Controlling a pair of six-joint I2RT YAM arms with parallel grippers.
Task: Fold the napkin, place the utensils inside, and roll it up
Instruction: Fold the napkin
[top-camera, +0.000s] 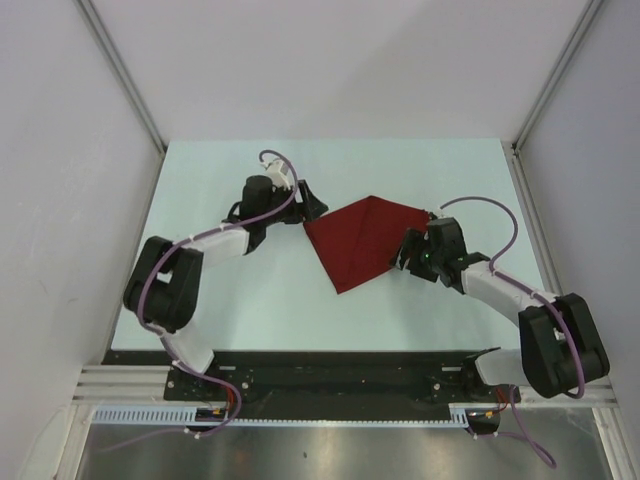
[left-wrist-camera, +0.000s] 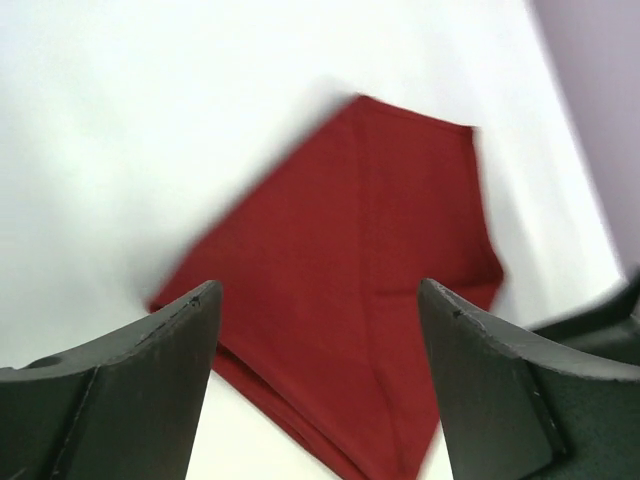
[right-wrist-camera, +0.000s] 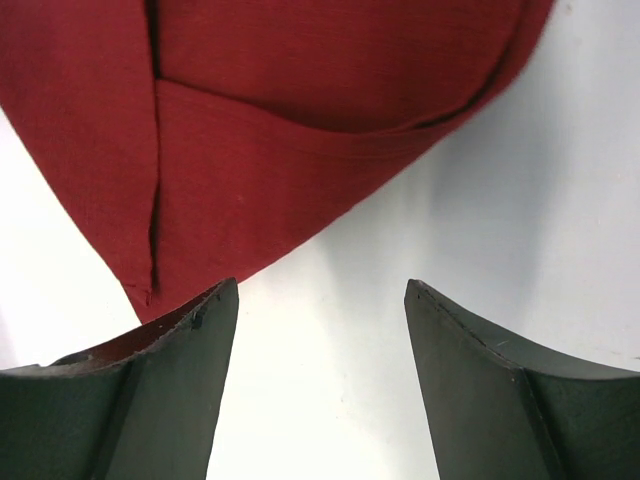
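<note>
The napkin (top-camera: 362, 240) is a dark red cloth lying folded flat in the middle of the table, with layered edges. My left gripper (top-camera: 312, 208) hovers at its upper left corner, open. In the left wrist view the napkin (left-wrist-camera: 370, 280) spreads beyond and between the spread fingers of the left gripper (left-wrist-camera: 320, 290), which hold nothing. My right gripper (top-camera: 405, 250) sits at the cloth's right edge, open. The right wrist view shows the napkin (right-wrist-camera: 280, 130) just ahead of the right gripper (right-wrist-camera: 320, 285), with bare table between its fingers. The utensils are out of view.
The pale table (top-camera: 250, 300) is boxed in by grey walls on the left (top-camera: 60, 200), back and right. A dark rail (top-camera: 330, 370) carrying both arm bases runs along the near edge.
</note>
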